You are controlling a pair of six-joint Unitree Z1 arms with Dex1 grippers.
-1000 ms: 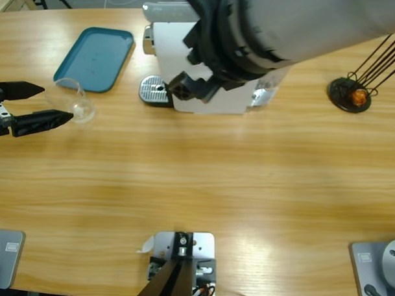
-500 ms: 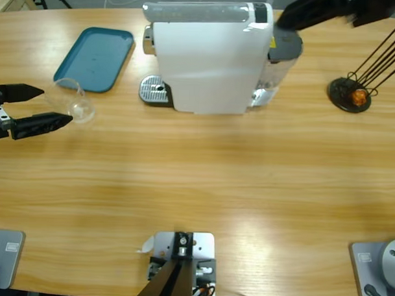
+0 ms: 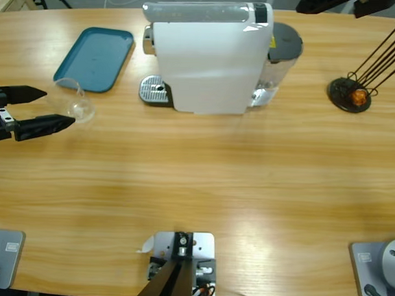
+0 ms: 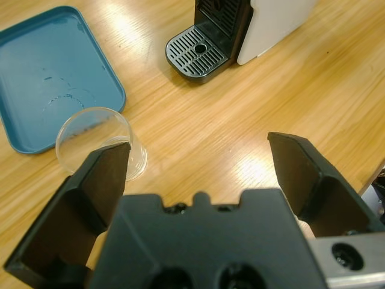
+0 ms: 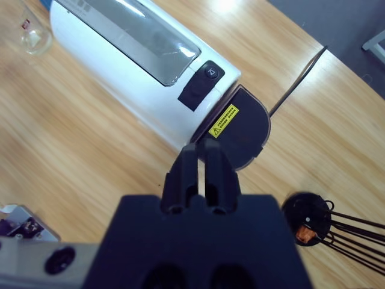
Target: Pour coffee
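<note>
A clear glass tumbler (image 3: 76, 103) stands upright on the table just off the teal tray's near corner; it looks empty, and no coffee shows anywhere. My left gripper (image 3: 55, 106) is open at the table's left edge, with the tumbler (image 4: 97, 141) just ahead of its jaws and partly behind one fingertip (image 4: 112, 167). The white coffee machine (image 3: 207, 57) has its drip tray (image 3: 154, 91) bare. My right gripper (image 5: 198, 148) is shut on nothing, high above the machine's dark tank lid (image 5: 240, 129). In the high view this right gripper (image 3: 314, 4) shows at the top edge.
A teal tray (image 3: 95, 58) lies at the back left with nothing on it. At the back right stands a black wire-rod holder (image 3: 350, 95) with a small orange object at its base. The machine's button (image 5: 211, 71) sits on its top.
The right arm has pulled back from over the machine's front to the top right edge, uncovering the machine. The left gripper and the tumbler have hardly moved.
</note>
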